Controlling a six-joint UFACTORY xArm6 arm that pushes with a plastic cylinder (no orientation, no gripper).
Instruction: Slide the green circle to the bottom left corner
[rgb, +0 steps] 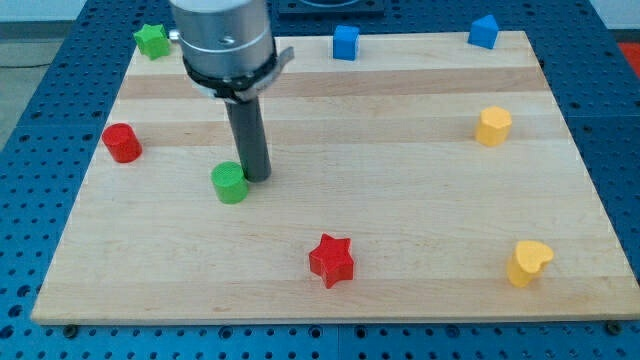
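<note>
The green circle (230, 183) is a short green cylinder on the wooden board (400, 150), left of the middle. My tip (257, 178) stands just to its right and slightly above it in the view, touching or nearly touching its edge. The rod rises from there to the grey arm end at the view's top. The board's bottom left corner (45, 312) lies well below and left of the circle.
A red cylinder (122, 143) sits at the left edge. A green star (151, 40) is at the top left. A red star (332, 260) lies bottom centre. Blue blocks (345, 42) (484, 32) sit along the top; yellow blocks (492, 126) (528, 262) at the right.
</note>
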